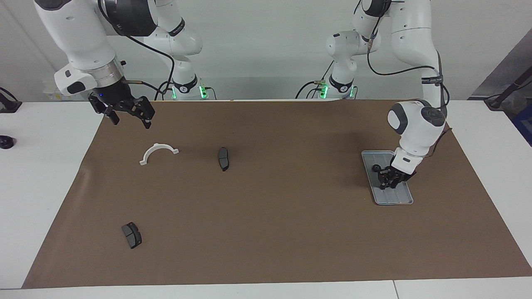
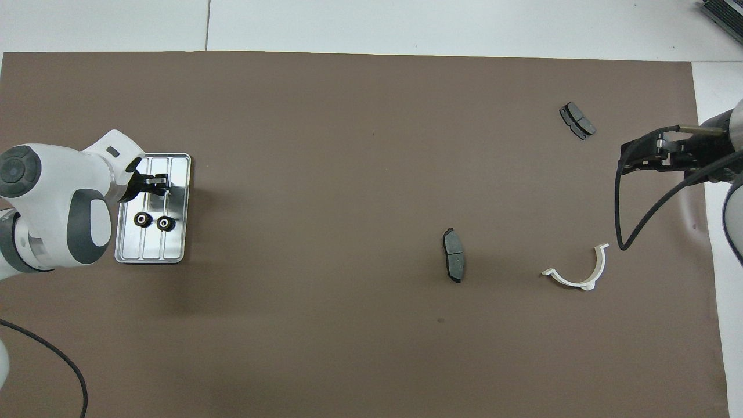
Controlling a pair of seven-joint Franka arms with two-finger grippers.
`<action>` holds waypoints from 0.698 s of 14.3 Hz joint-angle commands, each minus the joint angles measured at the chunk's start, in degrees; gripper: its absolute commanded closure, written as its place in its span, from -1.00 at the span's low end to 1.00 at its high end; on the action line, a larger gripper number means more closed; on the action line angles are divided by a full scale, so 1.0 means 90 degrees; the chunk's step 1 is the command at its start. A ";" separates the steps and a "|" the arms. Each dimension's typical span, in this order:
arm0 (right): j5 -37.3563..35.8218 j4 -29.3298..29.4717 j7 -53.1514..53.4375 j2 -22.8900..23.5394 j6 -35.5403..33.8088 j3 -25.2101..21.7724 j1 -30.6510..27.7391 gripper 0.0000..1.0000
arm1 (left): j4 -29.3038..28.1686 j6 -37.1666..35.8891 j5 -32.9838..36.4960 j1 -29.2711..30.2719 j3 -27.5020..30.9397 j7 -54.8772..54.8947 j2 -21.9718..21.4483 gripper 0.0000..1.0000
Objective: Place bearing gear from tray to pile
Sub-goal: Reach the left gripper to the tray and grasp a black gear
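Observation:
The silver-grey tray lies on the brown mat toward the left arm's end of the table. Two black bearing gears sit side by side in it; one of them shows in the facing view as a gear. My left gripper is down in the tray with its fingers drawn together on a third gear, which they mostly hide. My right gripper waits open and empty above the mat's edge at the right arm's end. The pile is out of view.
A white half-ring bracket lies below the right gripper's area. One dark brake pad is near the mat's middle. Another brake pad lies farther from the robots.

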 commanded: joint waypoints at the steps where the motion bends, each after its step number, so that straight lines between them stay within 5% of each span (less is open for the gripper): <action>1: 0.0154 -0.0098 -0.0163 -0.0116 -0.0080 0.0012 -0.0045 -1.00 | -0.0014 0.0116 -0.0032 -0.0068 0.0040 -0.0033 0.0018 1.00; 4: 0.0154 -0.0098 -0.0154 -0.0116 -0.0080 0.0012 -0.0035 -1.00 | 0.0132 -0.0059 -0.0032 -0.0078 0.0050 -0.0033 0.0047 1.00; 10: 0.0154 -0.0098 -0.0154 -0.0116 -0.0080 0.0012 -0.0035 -1.00 | 0.1293 -0.2177 -0.0032 -0.0602 0.0001 -0.1394 -0.0441 1.00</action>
